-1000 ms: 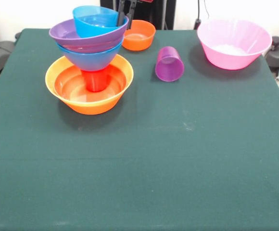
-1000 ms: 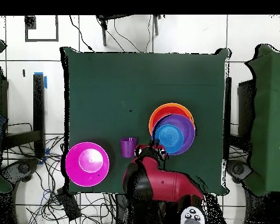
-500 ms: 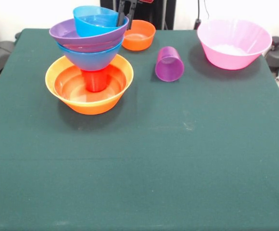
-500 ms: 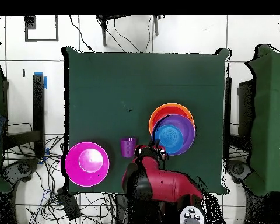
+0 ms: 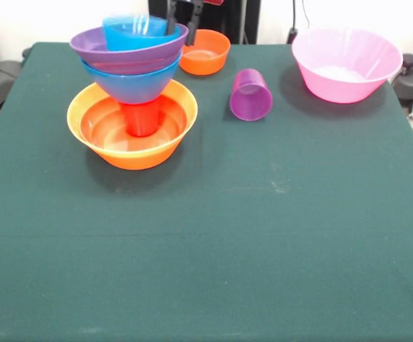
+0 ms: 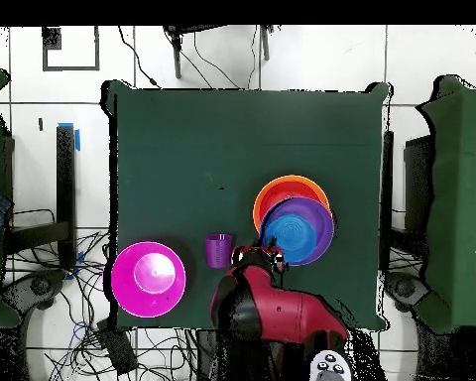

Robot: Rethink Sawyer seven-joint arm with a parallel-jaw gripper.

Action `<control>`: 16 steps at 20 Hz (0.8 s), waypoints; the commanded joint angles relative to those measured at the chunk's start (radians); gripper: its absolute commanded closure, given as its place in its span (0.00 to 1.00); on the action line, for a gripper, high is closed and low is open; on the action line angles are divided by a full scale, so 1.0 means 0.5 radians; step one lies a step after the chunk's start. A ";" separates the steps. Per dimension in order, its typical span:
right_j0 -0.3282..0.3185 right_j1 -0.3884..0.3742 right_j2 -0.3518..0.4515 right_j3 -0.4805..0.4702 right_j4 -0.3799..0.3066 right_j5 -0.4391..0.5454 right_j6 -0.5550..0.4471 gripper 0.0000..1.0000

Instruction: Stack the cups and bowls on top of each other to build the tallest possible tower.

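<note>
Dark green cloth-covered table (image 5: 263, 235) on a white tiled floor (image 6: 311, 60), tangled black cables (image 6: 83, 327) alongside.

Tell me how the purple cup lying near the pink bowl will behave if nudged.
The purple cup lies on its side on the green cloth, so it would probably roll. Being tapered, it would likely curve rather than run straight. It looks like thin plastic, probably light.

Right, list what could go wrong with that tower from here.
1. The tower looks top-heavy: the large blue bowl appears to rest on a narrow red cup inside the large orange bowl, so a nudge could tip it.
2. The gripper sits right by the purple bowl's rim and may catch it.
3. The purple cup lies on its side and may roll when grasped.
</note>
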 commanded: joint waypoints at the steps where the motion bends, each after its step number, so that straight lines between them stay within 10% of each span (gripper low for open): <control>1: -0.080 0.155 0.229 -0.060 0.087 0.237 0.309 0.00; 16: -0.120 0.066 0.277 -0.054 0.032 0.322 0.231 0.00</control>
